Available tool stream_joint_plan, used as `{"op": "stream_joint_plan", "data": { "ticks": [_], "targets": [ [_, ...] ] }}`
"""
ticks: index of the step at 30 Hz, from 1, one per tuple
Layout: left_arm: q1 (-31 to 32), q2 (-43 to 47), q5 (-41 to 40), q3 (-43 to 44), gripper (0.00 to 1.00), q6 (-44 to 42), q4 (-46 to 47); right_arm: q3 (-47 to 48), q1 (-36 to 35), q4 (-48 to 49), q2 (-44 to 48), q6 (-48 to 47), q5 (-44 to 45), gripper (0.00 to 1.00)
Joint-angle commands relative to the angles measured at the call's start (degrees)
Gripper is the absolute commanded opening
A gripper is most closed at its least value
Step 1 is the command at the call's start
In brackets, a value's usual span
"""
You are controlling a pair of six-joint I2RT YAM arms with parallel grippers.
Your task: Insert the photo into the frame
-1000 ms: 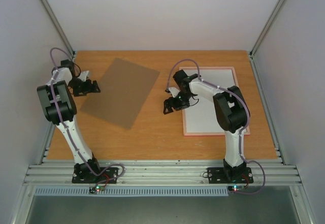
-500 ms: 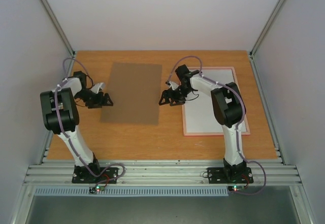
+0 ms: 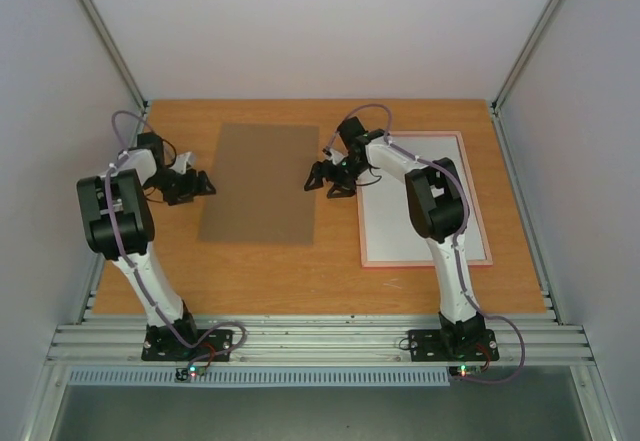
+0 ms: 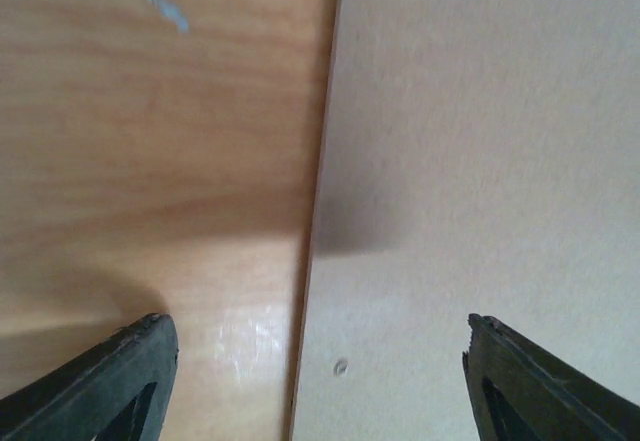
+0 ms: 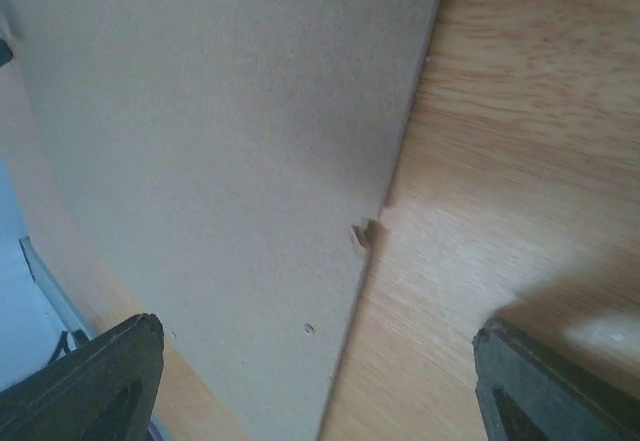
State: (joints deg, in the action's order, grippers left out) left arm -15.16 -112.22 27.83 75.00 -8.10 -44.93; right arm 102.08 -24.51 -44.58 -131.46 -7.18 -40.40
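Observation:
The pink frame [image 3: 425, 263] lies flat on the right of the table. A white sheet [image 3: 400, 229] fills it, and I cannot tell whether this is the photo's plain back. No seascape print shows anywhere. The brown backing board [image 3: 260, 183] lies flat at centre left. My left gripper [image 3: 202, 184] is open and low at the board's left edge; in the left wrist view it [image 4: 315, 329] straddles that edge of the board [image 4: 480, 161]. My right gripper [image 3: 322, 182] is open at the board's right edge, and it [image 5: 315, 333] straddles that edge of the board [image 5: 230, 141] near a small notch [image 5: 362, 233].
The wooden table [image 3: 330, 261] is walled by white panels at the back and both sides. A metal rail [image 3: 320, 339] runs along the near edge, where both arm bases stand. The right arm's elbow hangs over the frame.
The board has turned from a slanted lie to square with the table. My left gripper came to its left edge and my right gripper moved left, off the frame, to its right edge.

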Motion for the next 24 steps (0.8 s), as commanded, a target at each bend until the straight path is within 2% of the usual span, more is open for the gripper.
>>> {"op": "stream_joint_plan", "data": {
  "ticks": [1, 4, 7, 13, 20, 24],
  "targets": [
    [0.9, -5.0, 0.6, 2.3, 0.77, 1.7, 3.1, 2.0, -1.8, -0.6, -4.2, 5.1, 2.6, 0.85],
    [2.3, -6.2, 2.5, 2.0, 0.73, 1.4, 2.9, 2.5, -1.9, 1.1, -5.8, 6.5, -0.8, 0.84],
    [3.8, -7.2, 4.2, 1.0, 0.65, 0.7, 2.1, 2.7, -1.8, 2.5, -6.0, 7.1, -5.1, 0.82],
    [5.9, -7.1, 8.1, -0.3, 0.54, 0.5, 0.9, 1.3, -1.4, 6.7, -3.4, 9.0, -13.1, 0.78],
    [9.0, -4.9, 10.7, -4.3, 0.51, 0.9, 2.7, -2.4, -0.2, 7.6, 5.0, 4.0, -16.0, 0.71],
    [9.3, -5.6, 12.1, -2.8, 0.49, 0.8, 1.9, -5.3, 0.6, 5.8, 10.1, 1.4, -15.5, 0.70]
  ]
}}
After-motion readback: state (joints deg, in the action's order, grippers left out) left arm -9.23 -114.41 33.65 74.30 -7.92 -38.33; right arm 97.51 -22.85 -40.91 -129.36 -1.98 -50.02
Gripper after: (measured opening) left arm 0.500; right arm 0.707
